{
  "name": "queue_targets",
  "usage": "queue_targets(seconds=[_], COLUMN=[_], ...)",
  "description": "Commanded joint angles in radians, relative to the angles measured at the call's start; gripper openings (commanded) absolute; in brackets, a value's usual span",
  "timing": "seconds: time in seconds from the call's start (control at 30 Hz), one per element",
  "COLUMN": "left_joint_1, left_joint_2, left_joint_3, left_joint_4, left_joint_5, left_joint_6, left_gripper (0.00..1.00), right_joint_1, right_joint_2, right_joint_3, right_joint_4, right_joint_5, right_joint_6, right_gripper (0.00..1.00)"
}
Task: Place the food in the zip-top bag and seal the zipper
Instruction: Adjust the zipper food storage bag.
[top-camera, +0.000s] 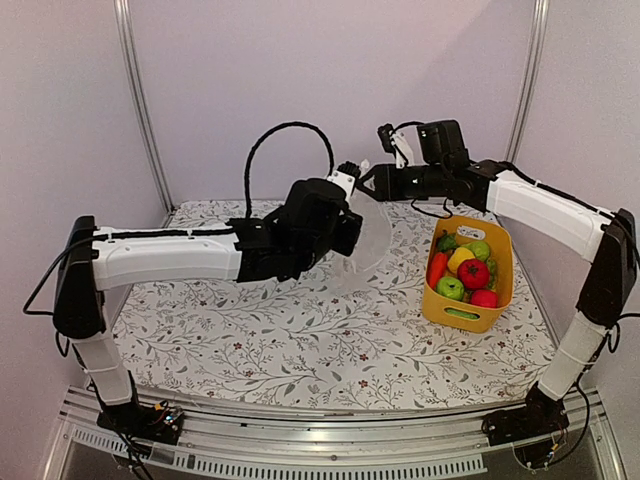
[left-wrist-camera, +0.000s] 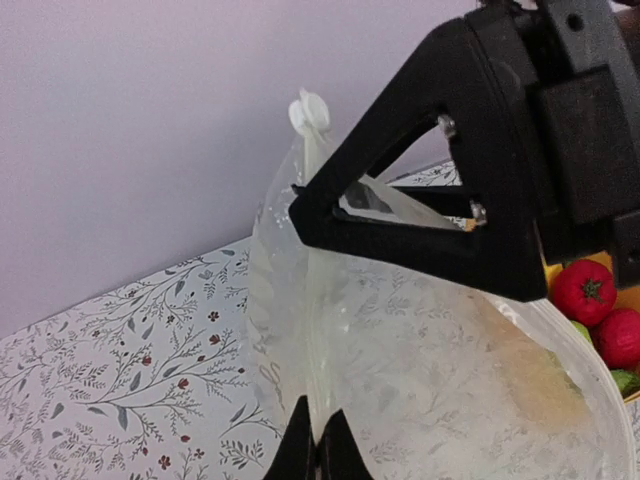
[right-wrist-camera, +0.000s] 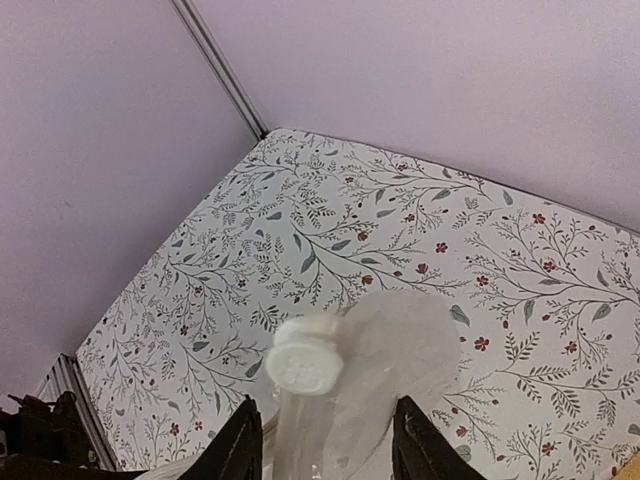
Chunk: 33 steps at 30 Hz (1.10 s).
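The zip-top bag (top-camera: 368, 238) is clear and floppy and hangs in the air above the table's back middle. My left gripper (left-wrist-camera: 318, 445) is shut on a fold of the bag's edge (left-wrist-camera: 318, 330). A white round knob (right-wrist-camera: 305, 365) sits at the bag's top end and also shows in the left wrist view (left-wrist-camera: 310, 112). My right gripper (right-wrist-camera: 330, 450) is open, with its fingers either side of the bag just below that knob. The food (top-camera: 465, 272) lies in the yellow bin (top-camera: 500, 262): red fruits (left-wrist-camera: 584, 292), green apples, a lemon, a carrot.
The yellow bin stands at the right on the flowered tablecloth (top-camera: 300, 340). Both arms meet over the back middle of the table. The back wall is behind the bag.
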Motion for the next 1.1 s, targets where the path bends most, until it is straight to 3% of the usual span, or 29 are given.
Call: queue_targets(seconds=[0.0, 0.17, 0.37, 0.63, 0.7, 0.77, 0.8, 0.83, 0.93, 1.07], left_joint_1=[-0.012, -0.010, -0.009, -0.010, -0.010, -0.009, -0.006, -0.002, 0.020, 0.045], left_joint_2=[0.016, 0.023, 0.027, 0.041, 0.045, 0.046, 0.048, 0.050, 0.058, 0.075], left_joint_3=[-0.016, -0.013, -0.016, -0.016, -0.018, -0.022, -0.021, -0.018, -0.009, 0.003], left_joint_4=[0.060, 0.059, 0.067, 0.080, 0.078, 0.078, 0.078, 0.078, 0.084, 0.111], left_joint_5=[-0.072, -0.109, -0.117, -0.080, -0.083, -0.098, -0.104, -0.108, -0.114, -0.114], left_joint_6=[-0.001, 0.005, 0.011, 0.014, 0.004, -0.012, -0.028, -0.047, -0.116, -0.159], left_gripper=[0.00, 0.00, 0.00, 0.00, 0.00, 0.00, 0.00, 0.06, 0.38, 0.42], right_joint_1=[0.006, 0.010, 0.017, 0.019, 0.020, 0.020, 0.020, 0.026, 0.057, 0.099], right_joint_2=[0.024, -0.016, -0.104, -0.049, 0.004, 0.035, 0.040, 0.039, 0.013, -0.022], right_joint_3=[0.005, -0.049, -0.151, -0.118, -0.068, -0.045, -0.044, -0.049, -0.074, -0.107], right_joint_4=[-0.041, -0.001, 0.044, 0.052, 0.039, 0.025, 0.025, 0.025, 0.038, 0.050], right_joint_5=[0.082, -0.030, -0.057, 0.008, 0.011, 0.008, 0.005, 0.011, 0.065, 0.118], right_joint_6=[0.057, 0.034, 0.013, 0.018, 0.027, 0.034, 0.038, 0.046, 0.040, 0.024], right_gripper=[0.43, 0.64, 0.68, 0.45, 0.28, 0.02, 0.00, 0.00, 0.00, 0.00])
